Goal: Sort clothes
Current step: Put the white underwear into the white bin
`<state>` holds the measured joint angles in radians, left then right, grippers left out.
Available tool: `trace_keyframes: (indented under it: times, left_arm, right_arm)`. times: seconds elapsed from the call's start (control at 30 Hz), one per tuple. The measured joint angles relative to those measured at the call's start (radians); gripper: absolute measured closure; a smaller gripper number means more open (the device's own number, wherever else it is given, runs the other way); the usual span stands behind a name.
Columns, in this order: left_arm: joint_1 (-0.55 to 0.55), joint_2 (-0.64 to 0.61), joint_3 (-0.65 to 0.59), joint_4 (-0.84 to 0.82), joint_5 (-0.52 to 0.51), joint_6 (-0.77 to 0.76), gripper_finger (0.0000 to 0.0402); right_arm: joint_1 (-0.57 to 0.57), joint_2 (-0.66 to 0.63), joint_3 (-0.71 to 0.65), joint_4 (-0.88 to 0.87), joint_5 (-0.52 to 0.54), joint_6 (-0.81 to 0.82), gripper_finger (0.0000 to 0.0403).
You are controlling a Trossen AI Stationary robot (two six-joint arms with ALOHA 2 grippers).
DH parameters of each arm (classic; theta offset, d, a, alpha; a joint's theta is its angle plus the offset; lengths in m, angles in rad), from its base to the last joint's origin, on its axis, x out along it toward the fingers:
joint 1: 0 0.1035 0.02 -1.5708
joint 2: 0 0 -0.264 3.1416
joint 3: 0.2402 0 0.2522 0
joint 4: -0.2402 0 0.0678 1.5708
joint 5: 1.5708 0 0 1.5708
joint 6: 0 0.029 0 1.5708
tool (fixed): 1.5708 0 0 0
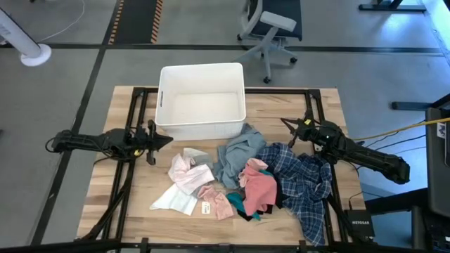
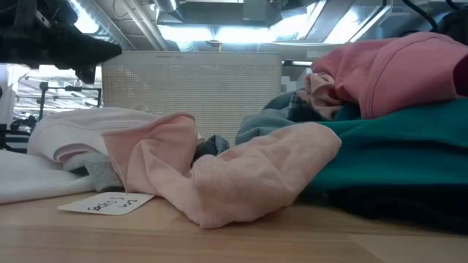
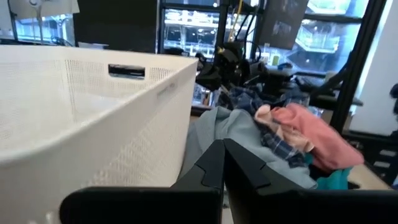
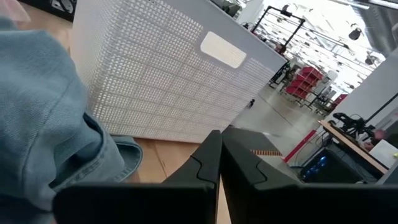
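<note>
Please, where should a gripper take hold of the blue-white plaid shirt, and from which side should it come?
Probably from above, on the raised crumpled folds of the plaid shirt near its right edge. That part lies free on the table, whereas the shirt's left side is under the pink garment. The right gripper is shut and nearest; it would have to open first.

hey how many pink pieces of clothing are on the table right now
3: a pale pink piece left of the grey-blue top, a small pink piece near the front edge, and a darker pink piece on the plaid shirt. More may be buried.
</note>
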<state>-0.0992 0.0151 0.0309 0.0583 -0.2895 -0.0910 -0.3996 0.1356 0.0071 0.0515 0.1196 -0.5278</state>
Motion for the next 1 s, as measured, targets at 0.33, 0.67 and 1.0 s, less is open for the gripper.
trace_keyframes:
  times: [0.33,0.67,1.0]
  left_arm:
    - [-0.062,0.034,0.146,-0.148,-0.013,-0.057,0.0402]
    - [-0.157,0.413,0.37,-0.161,-0.045,-0.051,0.0402]
    - [-0.36,0.83,0.72,-0.276,-0.176,-0.035,0.0402]
  right_arm:
    - [0.0,0.0,0.0,-0.001,0.0,-0.002,0.0384]
    - [0.0,0.0,0.0,0.0,0.0,-0.003,0.0384]
    - [0.0,0.0,0.0,-0.001,-0.001,-0.005,0.0384]
